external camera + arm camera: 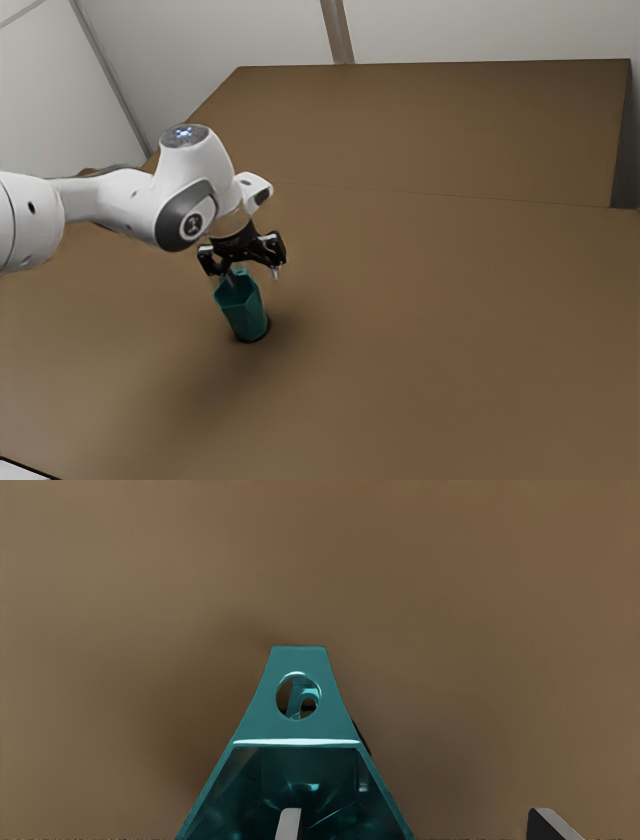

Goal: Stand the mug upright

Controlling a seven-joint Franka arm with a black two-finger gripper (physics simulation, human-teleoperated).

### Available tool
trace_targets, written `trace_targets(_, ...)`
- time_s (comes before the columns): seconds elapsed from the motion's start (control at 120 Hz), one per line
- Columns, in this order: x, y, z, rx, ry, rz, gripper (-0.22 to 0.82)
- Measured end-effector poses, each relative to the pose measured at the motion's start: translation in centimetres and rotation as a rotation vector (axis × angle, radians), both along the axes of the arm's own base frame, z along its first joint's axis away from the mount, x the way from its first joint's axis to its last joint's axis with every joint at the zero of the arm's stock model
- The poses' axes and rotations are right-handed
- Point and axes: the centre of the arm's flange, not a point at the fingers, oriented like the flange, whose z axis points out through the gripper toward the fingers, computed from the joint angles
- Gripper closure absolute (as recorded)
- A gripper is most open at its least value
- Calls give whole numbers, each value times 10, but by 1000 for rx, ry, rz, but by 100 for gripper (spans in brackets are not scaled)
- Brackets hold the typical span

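So the jaws are spread wide on the black gripper (252,277), and nothing is gripped between them. One finger (289,825) is seen at the open mouth of the teal mug (243,308), while the other finger (547,827) is held well clear outside it. Whether the mug's wall is being touched can't be told. In the exterior view the mug is found roughly at 7 to 8 o'clock from the middle of the tabletop (420,330), at about 6 o'clock from the gripper, mouth facing up and looking more or less upright. If the mug's flat tab (300,732) is taken as 12 o'clock, the outer finger is at around 3. As for counts: one mug, one tab with one round hole, two fingers, one white arm (125,200). The hole and the mug's shiny inside are shown nicely by the wrist view; the arm, the mug's outer side down to its foot and the pale wall (480,30) are given by the exterior view.
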Motion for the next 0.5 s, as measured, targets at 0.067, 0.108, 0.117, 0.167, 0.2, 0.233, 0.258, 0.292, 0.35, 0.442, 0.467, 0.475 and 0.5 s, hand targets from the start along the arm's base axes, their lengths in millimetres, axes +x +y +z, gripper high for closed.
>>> trace_targets(0.067,-1,-2,13,-1,-22,2,10)
trace_targets(0.108,0,-5,23,-2,-37,-1,8)
trace_targets(0.117,1,-6,25,-1,-40,-2,8)
trace_targets(0.167,6,-10,41,-1,-60,-14,6)
trace_targets(0.2,9,-12,52,0,-70,-24,5)
trace_targets(0.233,12,-13,62,3,-79,-36,4)
trace_targets(0.258,15,-14,72,4,-86,-46,4)
trace_targets(0.292,19,-14,84,7,-94,-60,3)
trace_targets(0.35,24,-14,105,14,-101,-81,3)
trace_targets(0.442,29,-12,135,25,-100,-111,2)
trace_targets(0.467,29,-12,142,28,-97,-119,1)
trace_targets(0.475,29,-12,144,28,-96,-121,1)
trace_targets(0.5,30,-12,151,31,-94,-129,1)
